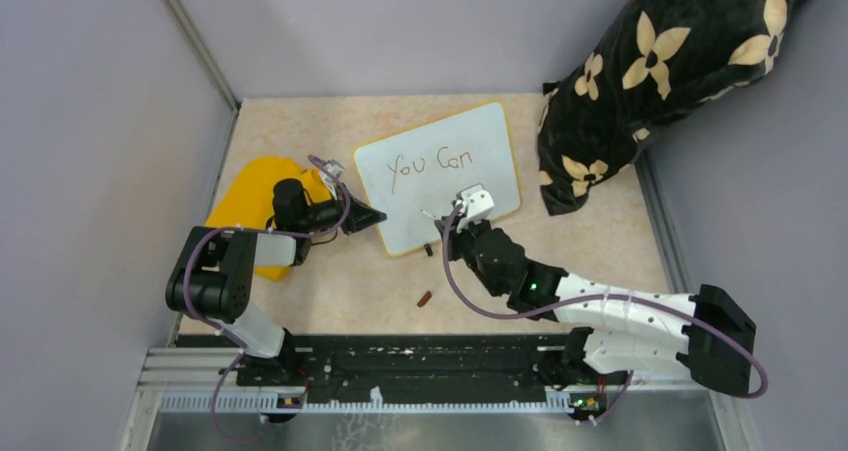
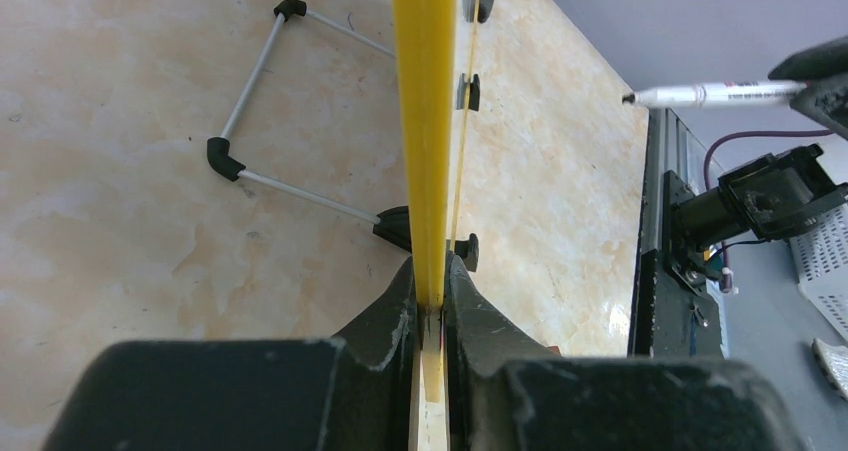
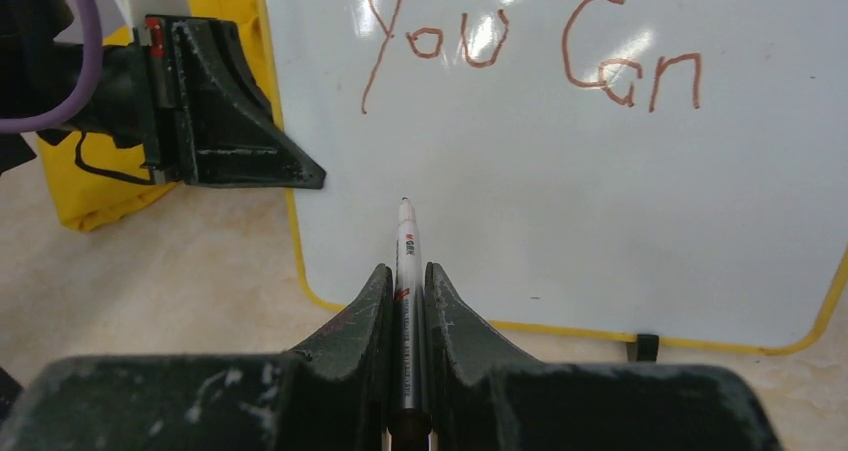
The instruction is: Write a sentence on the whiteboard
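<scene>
**Asker:** Where was the whiteboard (image 1: pixel 440 199) at that point?

**Me:** It stood propped up on the table (image 1: pixel 330 301), mid-way back, with its left edge to the right of the yellow cloth (image 1: pixel 245 186). My left claw (image 2: pixel 430 271) was pressed together on that yellow rim, pinching it to steady the board. My right claw (image 3: pixel 405 276) was clamped around the marker (image 3: pixel 408 256), whose tip pointed at the bare lower left of the board.

**Asker:** And the sentence (image 3: pixel 520 56)?

**Me:** Only "You Can" showed, along the upper part. I judged a second line was wanted below it.

**Asker:** Was the tip on the surface?

**Me:** From my left wrist it looked clear of it, though I could not be sure.

**Asker:** What worried you?

**Me:** Three things. Pressing too hard could have slid the marker back through my fingers, since I held it by a thin barrel. Pressing too lightly would have left broken strokes. And I held the board by one edge only, so a sideways stroke might have swung it and slanted the letters. My right wrist also sat in front of the board, and dragging it across could have smeared the ink.
</scene>
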Robot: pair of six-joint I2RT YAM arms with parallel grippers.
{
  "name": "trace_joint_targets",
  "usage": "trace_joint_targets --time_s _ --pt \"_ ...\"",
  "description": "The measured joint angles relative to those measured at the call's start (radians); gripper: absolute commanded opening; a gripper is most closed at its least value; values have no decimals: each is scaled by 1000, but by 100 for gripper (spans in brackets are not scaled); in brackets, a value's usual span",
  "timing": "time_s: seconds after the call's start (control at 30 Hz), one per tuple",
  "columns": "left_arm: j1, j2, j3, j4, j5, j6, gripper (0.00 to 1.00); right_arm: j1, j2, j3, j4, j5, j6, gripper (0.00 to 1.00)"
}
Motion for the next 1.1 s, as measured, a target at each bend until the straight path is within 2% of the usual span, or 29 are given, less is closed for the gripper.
trace_joint_targets --time_s 0.3,0.67,1.1 --pt "0 0 2 -4 0 3 0 31 106 -1 83 -5 -2 0" --pt "0 0 4 -10 1 4 0 31 230 23 101 -15 1 0" --pt "0 0 4 -12 1 5 0 31 313 96 140 60 1 0"
